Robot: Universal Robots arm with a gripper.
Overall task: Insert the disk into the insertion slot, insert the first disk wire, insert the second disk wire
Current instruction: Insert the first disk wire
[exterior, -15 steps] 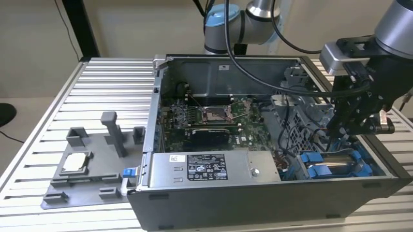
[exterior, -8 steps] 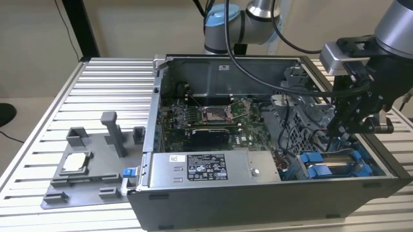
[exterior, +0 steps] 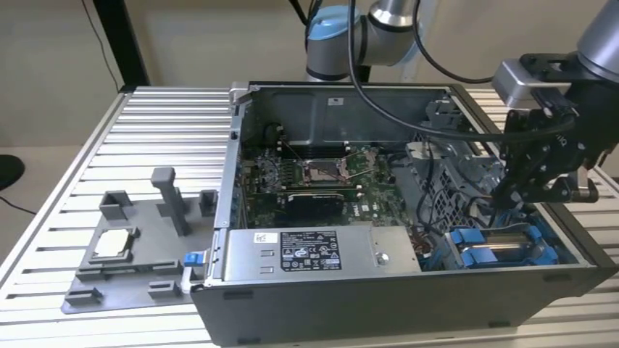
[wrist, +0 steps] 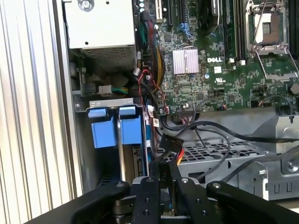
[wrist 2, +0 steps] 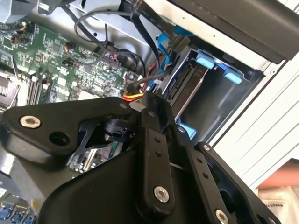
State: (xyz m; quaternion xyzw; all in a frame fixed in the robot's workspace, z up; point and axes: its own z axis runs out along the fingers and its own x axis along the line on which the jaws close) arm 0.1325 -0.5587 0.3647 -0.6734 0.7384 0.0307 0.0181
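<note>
Slatted counter (exterior: 155, 138) carrying open computer case (exterior: 387, 304); disk (wrist: 131, 131) seated in its blue frame inside case corner; pincer (wrist: 167, 169) pinched nearly shut on black wire plug (wrist: 171, 145) just beside disk; judged first-wire step, calling for square alignment before any push

disk (exterior: 472, 254): smooth plastic frame | disk wire (wrist: 170, 142): glossy plastic plug | case (exterior: 387, 304): matt metal | table (exterior: 145, 145): ribbed metal

Bright blue-framed silver disk (wrist: 131, 132), green motherboard (wrist: 210, 88), black end effector (wrist: 167, 172), red-yellow-black disk wire (wrist: 178, 157).
</note>
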